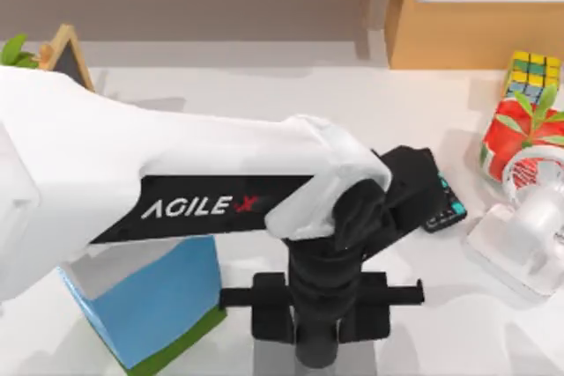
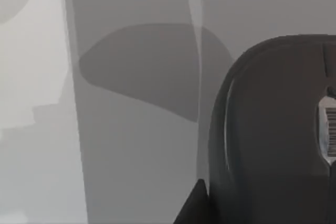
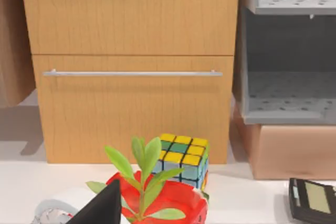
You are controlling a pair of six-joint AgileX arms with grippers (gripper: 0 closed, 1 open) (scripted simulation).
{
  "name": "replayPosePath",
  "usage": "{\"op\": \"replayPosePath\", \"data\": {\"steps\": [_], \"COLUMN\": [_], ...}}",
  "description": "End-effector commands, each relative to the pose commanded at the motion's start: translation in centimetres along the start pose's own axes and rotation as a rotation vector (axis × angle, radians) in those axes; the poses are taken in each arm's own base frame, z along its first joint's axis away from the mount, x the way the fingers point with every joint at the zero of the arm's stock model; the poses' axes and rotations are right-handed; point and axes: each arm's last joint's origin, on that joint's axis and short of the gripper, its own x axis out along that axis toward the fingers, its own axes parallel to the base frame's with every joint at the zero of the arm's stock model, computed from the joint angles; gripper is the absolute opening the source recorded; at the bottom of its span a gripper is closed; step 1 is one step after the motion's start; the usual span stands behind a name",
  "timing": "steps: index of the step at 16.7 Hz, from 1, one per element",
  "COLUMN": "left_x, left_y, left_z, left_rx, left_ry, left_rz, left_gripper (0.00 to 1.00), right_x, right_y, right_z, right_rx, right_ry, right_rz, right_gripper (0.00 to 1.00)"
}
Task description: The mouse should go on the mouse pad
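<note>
The top view looks down at a slant, the left arm close under the lens. The left wrist view sits very near the mouse pad and mouse. The right wrist view faces level toward the wooden drawer cabinet, sharing the puzzle cube and red plant pot with the top view

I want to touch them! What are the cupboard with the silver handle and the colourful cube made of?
The cupboard looks like light wood or wood veneer: grain streaks run across its matte front. Its handle looks like brushed metal, thin and silvery. The cube looks like smooth plastic, with flat yellow, green and blue squares between dark lines, though that is a guess from the look.
</note>
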Motion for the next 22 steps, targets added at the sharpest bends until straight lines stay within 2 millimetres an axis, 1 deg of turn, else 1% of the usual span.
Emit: {"op": "replayPosePath", "data": {"steps": [3, 16, 17, 22], "left_x": [0.00, 0.00, 0.00, 0.00], "left_y": [0.00, 0.00, 0.00, 0.00], "left_z": [0.00, 0.00, 0.00, 0.00], "left_rx": [0.000, 0.000, 0.000, 0.000], "left_ry": [0.000, 0.000, 0.000, 0.000], "left_rz": [0.000, 0.000, 0.000, 0.000], "left_gripper": [0.00, 0.98, 1.00, 1.00], "right_x": [0.00, 0.00, 0.00, 0.00], "right_y": [0.00, 0.00, 0.00, 0.00], "right_z": [0.00, 0.00, 0.00, 0.00], "right_rx": [0.000, 0.000, 0.000, 0.000], "right_ry": [0.000, 0.000, 0.000, 0.000], "right_rz": [0.000, 0.000, 0.000, 0.000], "right_gripper": [1.00, 1.00, 1.00, 1.00]}}
